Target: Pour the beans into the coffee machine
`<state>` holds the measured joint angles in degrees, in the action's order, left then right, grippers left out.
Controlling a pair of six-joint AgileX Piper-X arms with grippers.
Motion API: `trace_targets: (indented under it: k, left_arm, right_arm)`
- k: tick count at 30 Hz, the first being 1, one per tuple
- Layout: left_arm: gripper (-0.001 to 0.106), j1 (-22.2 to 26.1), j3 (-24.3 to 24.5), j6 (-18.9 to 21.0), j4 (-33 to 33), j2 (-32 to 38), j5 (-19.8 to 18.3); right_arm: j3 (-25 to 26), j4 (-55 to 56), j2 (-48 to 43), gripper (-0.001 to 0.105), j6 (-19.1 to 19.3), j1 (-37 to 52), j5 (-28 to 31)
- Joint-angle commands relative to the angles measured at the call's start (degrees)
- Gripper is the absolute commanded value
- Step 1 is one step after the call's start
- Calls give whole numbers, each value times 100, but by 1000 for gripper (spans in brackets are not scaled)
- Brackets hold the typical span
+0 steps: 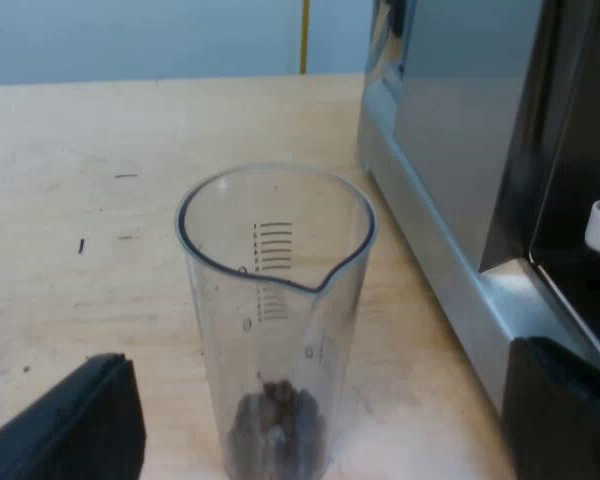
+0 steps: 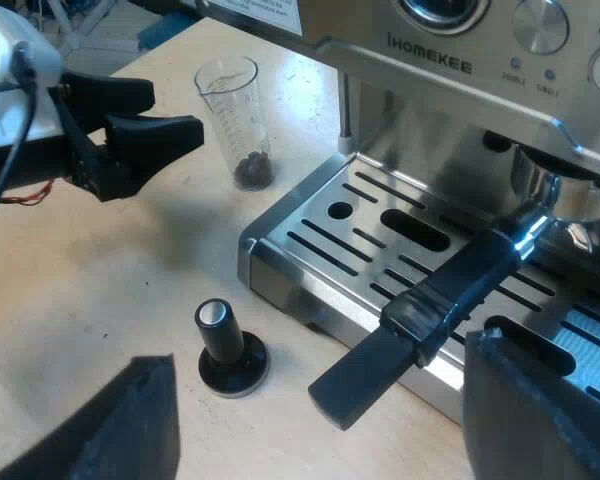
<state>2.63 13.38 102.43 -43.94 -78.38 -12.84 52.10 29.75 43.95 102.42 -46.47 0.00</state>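
Left wrist view: the left gripper (image 1: 318, 405) has its fingers wide apart and holds nothing. The measuring glass (image 1: 275, 300) stands upright on the table (image 1: 80, 180) just ahead of the gap between them, with a small heap of beans (image 1: 277, 425) at its bottom. Beside it is the plain steel side of the coffee machine (image 1: 460, 130).

Right wrist view: the right gripper (image 2: 320, 390) is likewise spread wide and empty at the machine's front. This view takes in the slotted drip tray (image 2: 380, 230). The holder (image 2: 540, 195) is locked in, and its dark handle (image 2: 460, 290) juts out over the tray. A black-knobbed tamper (image 2: 225, 345) stands on the table near the tray's corner. Farther off, the glass stands by the tray, with the left gripper near it but not touching.

The table is light wood with a few small dark marks. Behind it is a pale blue wall (image 1: 130, 35) with a yellow strip (image 1: 304, 35).
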Motion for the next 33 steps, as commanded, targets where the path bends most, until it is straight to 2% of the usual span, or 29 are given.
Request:
trace_targets:
  k: [1, 9, 18, 23, 33]
  left_arm:
    - [80, -25, 33, 60, -155, -211, 134]
    - [80, -25, 186, 60, -752, -985, 84]
    - [80, -25, 675, 60, -764, -1428, 85]
    - [87, -25, 872, 60, -734, -1599, 112]
    - [87, -25, 1201, 60, -732, -1902, 100]
  right_arm:
    - [71, -78, -24, 62, 20, -2, 0]
    - [71, -78, -24, 62, 20, -2, 0]
    - [71, -78, -24, 62, 20, -2, 0]
    - [71, -78, -24, 62, 20, -2, 0]
    - [71, -78, -24, 62, 20, -2, 0]
